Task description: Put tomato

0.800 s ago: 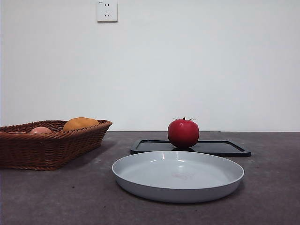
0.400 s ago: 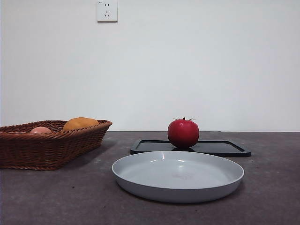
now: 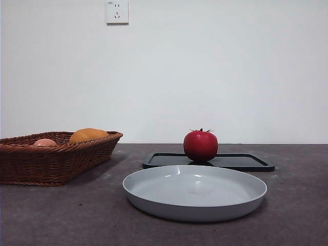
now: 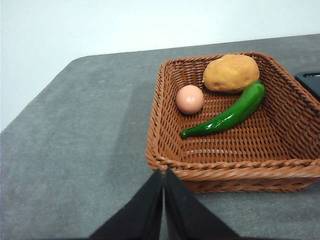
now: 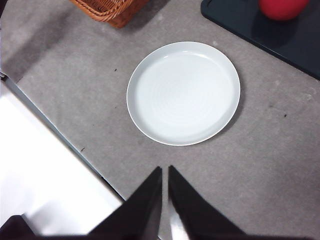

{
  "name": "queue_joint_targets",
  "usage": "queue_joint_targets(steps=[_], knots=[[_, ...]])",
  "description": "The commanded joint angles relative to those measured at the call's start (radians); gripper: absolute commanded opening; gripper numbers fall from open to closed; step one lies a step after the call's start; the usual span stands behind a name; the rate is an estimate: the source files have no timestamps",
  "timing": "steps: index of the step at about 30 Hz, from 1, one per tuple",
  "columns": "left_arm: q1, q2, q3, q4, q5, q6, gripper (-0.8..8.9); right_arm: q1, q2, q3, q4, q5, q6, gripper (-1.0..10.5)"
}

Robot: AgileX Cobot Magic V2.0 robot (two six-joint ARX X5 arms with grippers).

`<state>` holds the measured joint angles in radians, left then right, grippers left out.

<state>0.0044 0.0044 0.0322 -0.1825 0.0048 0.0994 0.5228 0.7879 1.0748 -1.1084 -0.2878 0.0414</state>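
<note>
The tomato (image 3: pixel 200 145), round, glossy red with a green stem, stands on a flat black tray (image 3: pixel 241 162) behind a grey plate (image 3: pixel 195 192). In the right wrist view part of the tomato (image 5: pixel 281 8) shows on the tray (image 5: pixel 270 35), past the plate (image 5: pixel 183 93). My right gripper (image 5: pixel 164 175) hangs high above the table near the plate, jaws almost together, empty. My left gripper (image 4: pixel 163 176) is shut and empty, just outside the wicker basket (image 4: pixel 235 170). Neither gripper shows in the front view.
The wicker basket (image 3: pixel 51 159) stands at the left and holds an orange-yellow potato (image 4: pixel 231 73), a pale pink egg (image 4: pixel 190 99) and a green pepper (image 4: pixel 227 114). The table's edge (image 5: pixel 55 135) runs near the plate in the right wrist view.
</note>
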Motion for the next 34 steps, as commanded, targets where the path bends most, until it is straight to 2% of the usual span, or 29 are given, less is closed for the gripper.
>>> queue_joint_targets(steps=[1, 26, 29, 32, 34], knots=[[0.001, -0.002, -0.021, -0.007, 0.002, -0.026, 0.07, 0.005, 0.008, 0.006, 0.013, 0.000, 0.004, 0.1], [0.001, -0.002, -0.021, -0.007, 0.002, -0.026, 0.07, 0.005, 0.007, 0.006, 0.011, 0.000, 0.003, 0.1], [0.001, -0.002, -0.021, -0.007, 0.002, -0.026, 0.07, -0.034, -0.026, 0.005, 0.027, 0.018, -0.063, 0.1], [0.001, -0.002, -0.021, -0.007, 0.002, -0.026, 0.07, -0.131, -0.100, -0.043, 0.175, 0.021, -0.068, 0.1], [0.001, -0.002, -0.021, -0.007, 0.002, -0.026, 0.07, -0.219, -0.174, -0.123, 0.323, -0.013, -0.053, 0.1]])
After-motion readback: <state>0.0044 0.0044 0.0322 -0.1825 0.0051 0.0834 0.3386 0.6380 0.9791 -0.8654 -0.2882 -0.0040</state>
